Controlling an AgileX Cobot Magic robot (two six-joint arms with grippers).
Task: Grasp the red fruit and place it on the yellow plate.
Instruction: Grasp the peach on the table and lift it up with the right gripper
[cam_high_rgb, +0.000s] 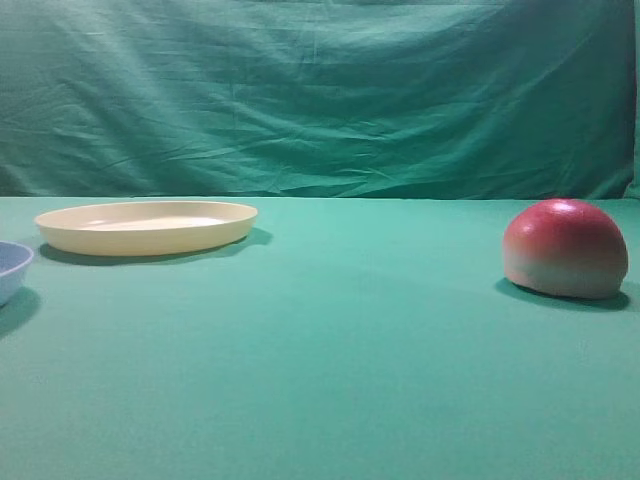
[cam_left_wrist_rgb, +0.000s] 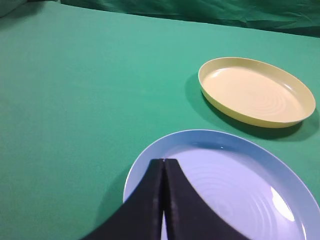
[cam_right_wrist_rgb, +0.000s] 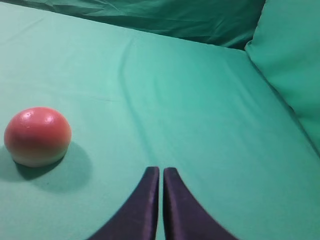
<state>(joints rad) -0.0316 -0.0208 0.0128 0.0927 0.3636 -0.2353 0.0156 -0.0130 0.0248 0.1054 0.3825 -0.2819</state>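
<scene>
The red fruit (cam_high_rgb: 565, 248) rests flat side down on the green cloth at the right; in the right wrist view the red fruit (cam_right_wrist_rgb: 37, 136) lies far left. My right gripper (cam_right_wrist_rgb: 161, 170) is shut and empty, hovering over bare cloth well to the right of the fruit. The yellow plate (cam_high_rgb: 147, 226) stands empty at the back left; the left wrist view shows the yellow plate (cam_left_wrist_rgb: 256, 91) at upper right. My left gripper (cam_left_wrist_rgb: 164, 161) is shut, holding nothing, above the near rim of a light blue dish. Neither gripper shows in the exterior high view.
A light blue dish (cam_left_wrist_rgb: 240, 190) lies in front of the yellow plate; its edge (cam_high_rgb: 12, 268) peeks in at the far left. Green cloth covers the table and hangs as a backdrop (cam_high_rgb: 320, 95), with a raised fold (cam_right_wrist_rgb: 292, 65) on the right.
</scene>
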